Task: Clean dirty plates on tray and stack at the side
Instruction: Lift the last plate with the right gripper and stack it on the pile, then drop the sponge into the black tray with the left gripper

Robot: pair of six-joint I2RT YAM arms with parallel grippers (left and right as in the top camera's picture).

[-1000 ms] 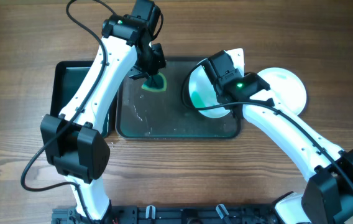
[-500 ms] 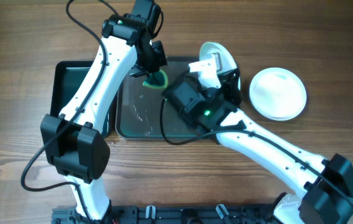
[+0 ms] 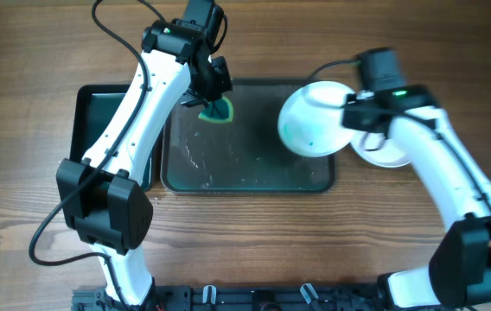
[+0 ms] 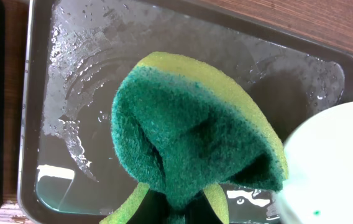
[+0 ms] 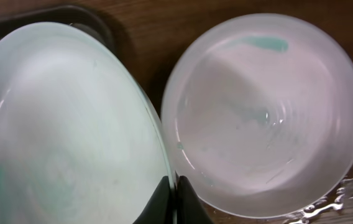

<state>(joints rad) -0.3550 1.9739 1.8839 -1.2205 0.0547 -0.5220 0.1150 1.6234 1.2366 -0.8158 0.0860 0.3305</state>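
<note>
Grey-green tray (image 3: 245, 177) lies wet, no plate seen resting on it, so you're well along. Your right claw (image 5: 175, 194) pinches the held plate (image 5: 58, 124) by its rim, faint teal on it, tilted just beside the side plate (image 5: 263, 118) on the tabletop (image 3: 38, 52). Left claw (image 3: 215, 97) grips the sponge (image 4: 189, 137) over the tray. Stacking remains; no third plate shows.

Plate (image 3: 313, 131) and sponge (image 3: 219, 112) over tray (image 3: 245, 164)

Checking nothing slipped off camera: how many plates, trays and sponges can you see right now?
Plates: 2 (held plate, plate on the table)
Trays: 2 (large tray, small black tray)
Sponges: 1 (green sponge)
Total: 5
</note>
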